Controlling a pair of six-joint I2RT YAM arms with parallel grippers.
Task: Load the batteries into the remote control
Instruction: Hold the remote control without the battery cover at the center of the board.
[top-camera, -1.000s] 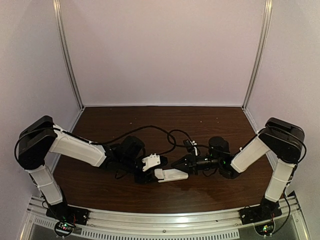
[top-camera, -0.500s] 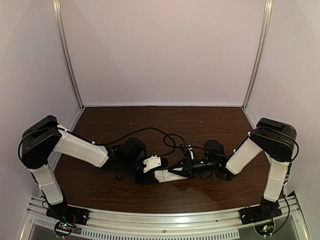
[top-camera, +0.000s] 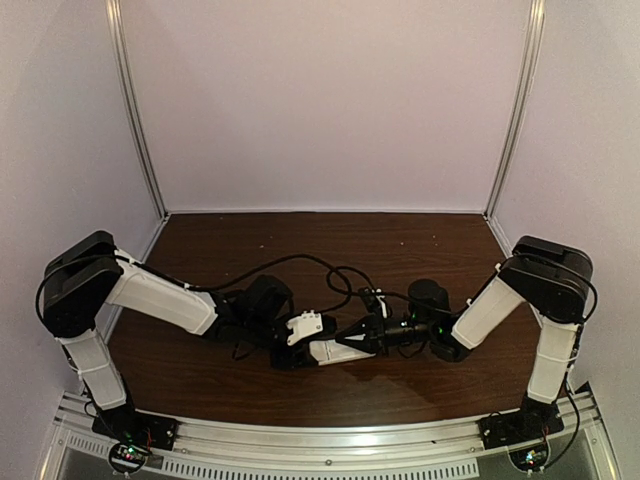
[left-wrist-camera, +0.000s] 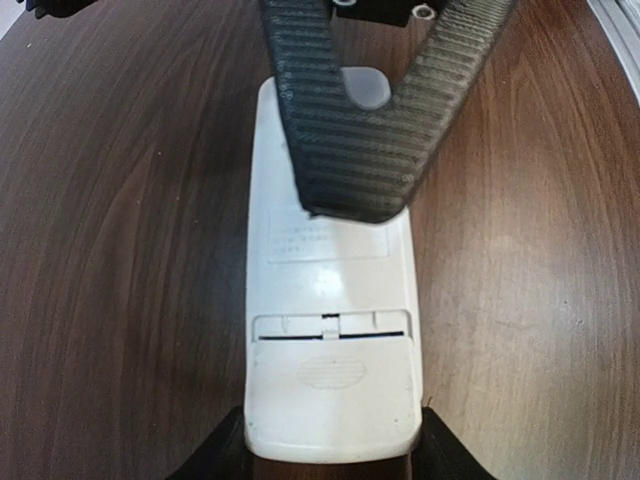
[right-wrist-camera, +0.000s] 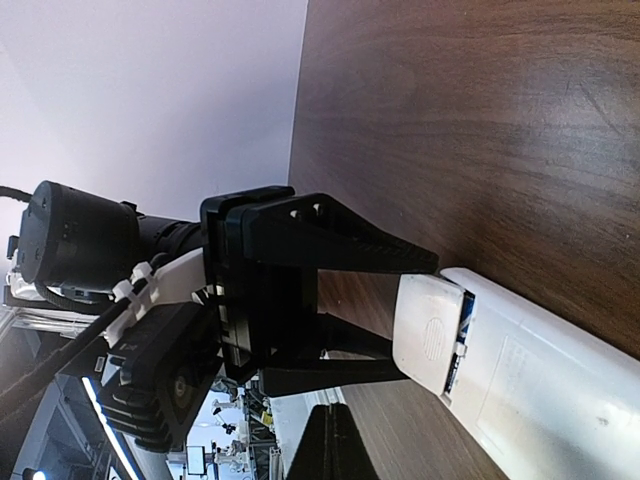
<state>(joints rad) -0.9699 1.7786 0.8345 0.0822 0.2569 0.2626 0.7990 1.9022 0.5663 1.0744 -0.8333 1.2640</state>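
The remote control lies back-up on the table, and my left gripper is shut on the sides of its near end. The battery cover sits over the compartment with a narrow gap along its edge. Through that gap, in the right wrist view, a blue sliver of the batteries shows. My right gripper is shut, and its joined tips hover above the remote's back beyond the cover. The top view shows both grippers meeting at the remote control.
Black cables loop over the dark wooden table behind the grippers. White walls enclose the table on three sides, and a metal rail runs along the near edge.
My right gripper has moved left and now holds its shut tips above the remote. The left gripper has kept its hold on the remote.
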